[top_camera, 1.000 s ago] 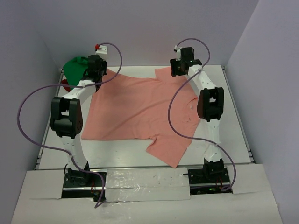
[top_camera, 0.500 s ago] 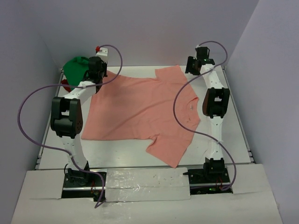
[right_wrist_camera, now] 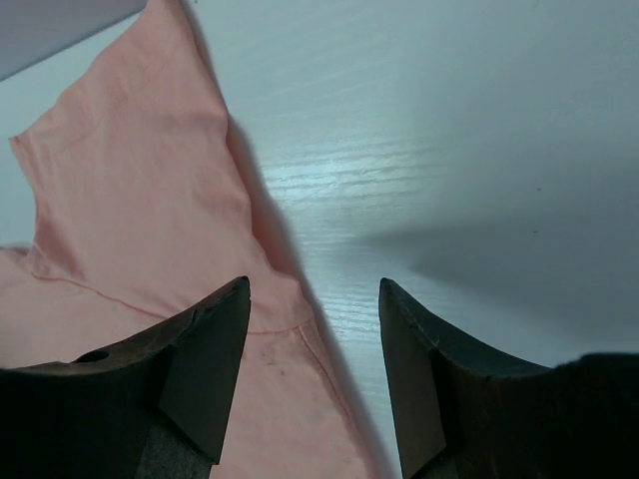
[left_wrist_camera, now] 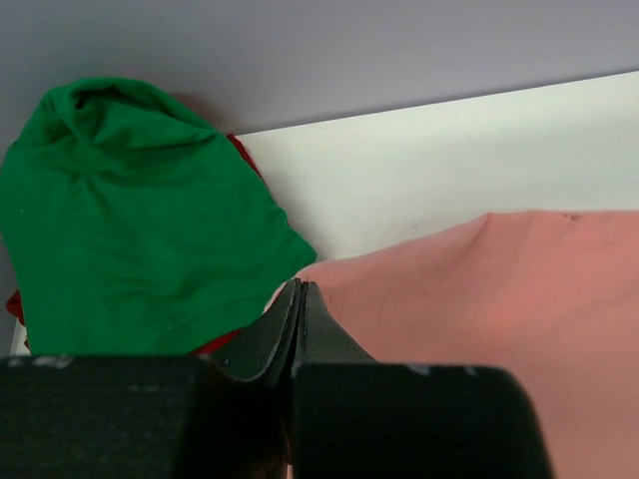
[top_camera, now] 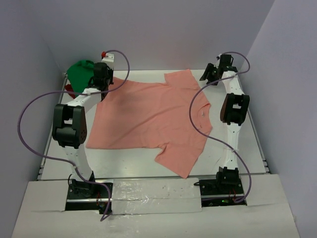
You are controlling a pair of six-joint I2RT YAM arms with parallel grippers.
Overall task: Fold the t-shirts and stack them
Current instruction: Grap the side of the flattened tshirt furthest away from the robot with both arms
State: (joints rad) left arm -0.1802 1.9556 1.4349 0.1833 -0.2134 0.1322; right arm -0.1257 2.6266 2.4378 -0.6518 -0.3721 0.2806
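Note:
The salmon-pink t-shirt (top_camera: 148,114) lies spread flat across the white table (top_camera: 237,148), one sleeve pointing to the near edge. At the shirt's far left corner my left gripper (top_camera: 103,79) is shut, and in the left wrist view the pink cloth (left_wrist_camera: 499,299) rises to the pressed fingertips (left_wrist_camera: 300,284). The bright green t-shirt (top_camera: 79,72) is bunched in the far left corner, covering most of the dark red one (top_camera: 71,90). At the far right my right gripper (top_camera: 207,75) hangs open and empty, just right of the shirt's far sleeve (right_wrist_camera: 130,180).
Lilac walls close the table in at the back and on both sides. Purple cables loop from both arms over the table. The green heap (left_wrist_camera: 120,220) sits right beside my left gripper. Bare white table (right_wrist_camera: 449,150) shows to the right of the pink shirt.
My right gripper has moved right, off the far sleeve to the table's far right, and the sleeve now lies flat. The left gripper has stayed put.

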